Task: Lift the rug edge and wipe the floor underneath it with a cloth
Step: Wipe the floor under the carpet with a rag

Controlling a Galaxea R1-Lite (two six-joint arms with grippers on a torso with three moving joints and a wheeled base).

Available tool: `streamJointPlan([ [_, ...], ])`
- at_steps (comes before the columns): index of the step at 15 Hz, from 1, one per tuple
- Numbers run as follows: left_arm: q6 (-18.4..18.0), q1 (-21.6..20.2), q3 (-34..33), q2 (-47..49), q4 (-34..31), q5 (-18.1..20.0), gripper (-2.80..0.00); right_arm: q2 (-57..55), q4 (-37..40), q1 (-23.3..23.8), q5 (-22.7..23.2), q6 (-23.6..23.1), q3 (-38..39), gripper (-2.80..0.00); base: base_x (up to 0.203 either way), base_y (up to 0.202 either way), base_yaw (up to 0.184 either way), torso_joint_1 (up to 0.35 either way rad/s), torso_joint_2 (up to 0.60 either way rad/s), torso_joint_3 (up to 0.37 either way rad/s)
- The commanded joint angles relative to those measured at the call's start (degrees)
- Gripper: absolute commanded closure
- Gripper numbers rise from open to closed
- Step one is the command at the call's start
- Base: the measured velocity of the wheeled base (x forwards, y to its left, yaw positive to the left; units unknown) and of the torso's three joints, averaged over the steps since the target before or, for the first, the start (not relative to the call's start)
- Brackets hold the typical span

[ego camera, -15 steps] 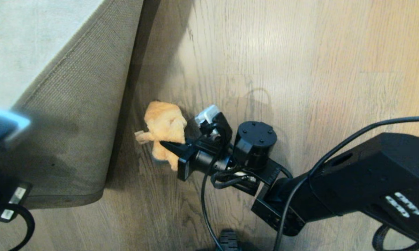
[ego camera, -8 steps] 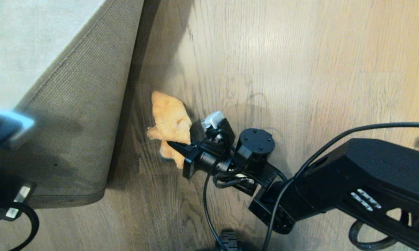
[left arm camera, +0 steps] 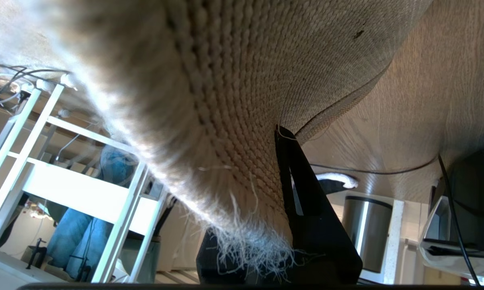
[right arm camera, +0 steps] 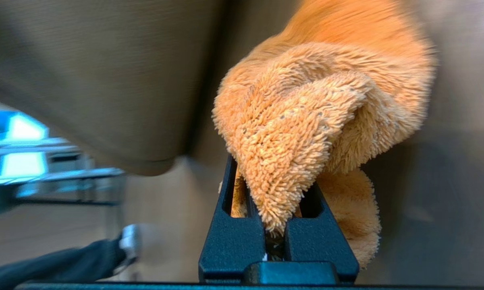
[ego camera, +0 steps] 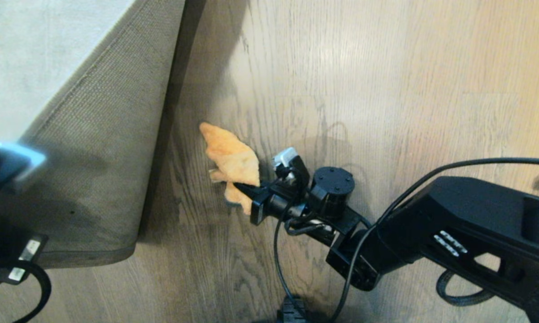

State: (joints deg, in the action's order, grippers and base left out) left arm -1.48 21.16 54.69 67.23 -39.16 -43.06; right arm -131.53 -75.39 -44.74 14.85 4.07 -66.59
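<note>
Here, cloth (right arm camera: 306,121) pinched between right fingers (right arm camera: 322,237)

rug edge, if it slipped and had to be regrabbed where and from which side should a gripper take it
Take the rug edge at its folded-up corner border, coming from the open floor side. There the bound border stands clear of the floor, thin enough for jaws to close across pile and mesh backing, much as the left gripper pinches it now.
</note>
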Motion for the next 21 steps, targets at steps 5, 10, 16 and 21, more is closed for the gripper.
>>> streamJointPlan([
  [5,0.0,0.0,-0.3,0.1,-0.2,-0.2,0.0,2.6,0.7,9.0,0.2,0.0,-0.2,0.0,0.0,0.0,0.0,0.0,0.0,0.0],
  [10,0.0,0.0,-0.5,0.1,-0.2,-0.2,0.0,2.7,5.2,10.2,0.1,0.2,-10.0,0.0,0.0,0.0,0.0,0.0,0.0,0.0],
  [16,0.0,0.0,-1.2,-0.1,-0.2,-0.2,0.0,1.8,13.1,10.4,0.0,0.3,-23.1,0.0,0.0,0.0,0.0,0.0,0.0,0.0],
  [21,0.0,0.0,-1.2,-0.1,-0.2,-0.3,0.0,2.3,11.2,10.1,0.0,0.3,-17.2,0.0,0.0,0.0,0.0,0.0,0.0,0.0],
])
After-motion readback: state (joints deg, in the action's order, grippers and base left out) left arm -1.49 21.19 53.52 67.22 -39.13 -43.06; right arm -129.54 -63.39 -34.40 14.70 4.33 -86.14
